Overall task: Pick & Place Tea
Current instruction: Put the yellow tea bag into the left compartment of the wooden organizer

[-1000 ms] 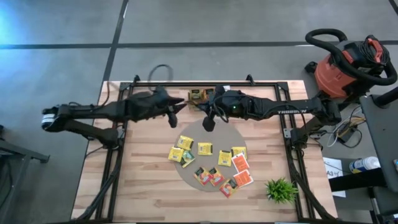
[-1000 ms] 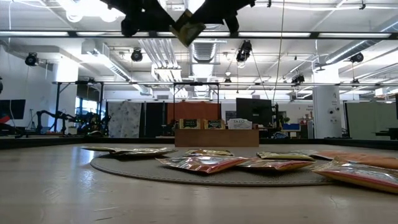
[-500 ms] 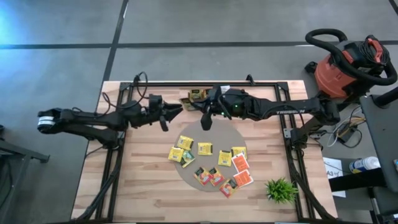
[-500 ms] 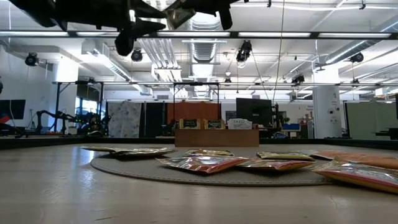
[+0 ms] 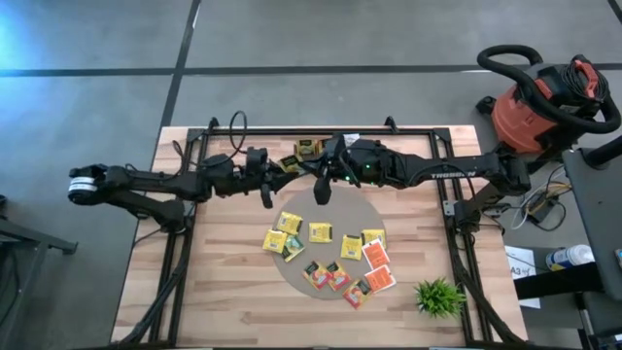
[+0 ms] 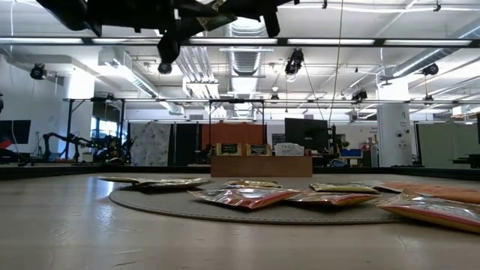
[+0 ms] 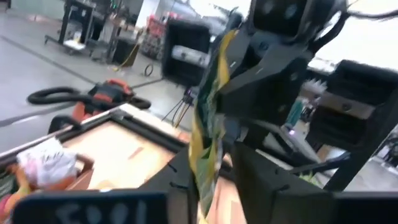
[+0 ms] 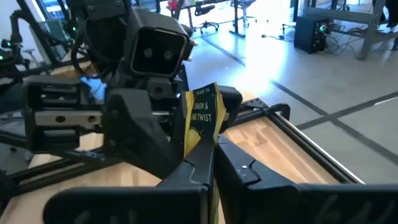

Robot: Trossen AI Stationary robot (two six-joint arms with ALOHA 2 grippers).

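My right gripper (image 8: 211,155) is shut on a yellow tea packet (image 8: 202,121), held high over the table's far middle (image 5: 291,163). My left gripper (image 7: 214,168) faces it from the table's left, open, with one finger on each side of the same packet (image 7: 208,124). Several more tea packets (image 5: 326,248), yellow and orange-red, lie flat on a round grey-brown mat (image 5: 330,209). The low view shows them as flat foil shapes (image 6: 247,196). A brown wooden tray (image 5: 309,148) stands at the far edge. My right gripper pinches the packet's edge nearest it (image 8: 203,148) between its two fingers. They come about level from the table's right. The packet stands on edge beyond the fingertips, lifted clear of the table. My left gripper: I cannot tell whether its fingers (image 7: 180,183) touch the packet.
A small green plant (image 5: 439,297) stands at the near right corner of the wooden table top (image 5: 224,282). A red and black shop vacuum (image 5: 544,97) sits on the floor beyond the right edge. Black frame rails (image 5: 180,262) run along both sides.
My left arm has moved a little sideways and its wrist has tipped up and rolled, so its gripper now points level at the packet. My right gripper has stayed in place and turned slightly. In the low view the packet now sits higher and less slanted.
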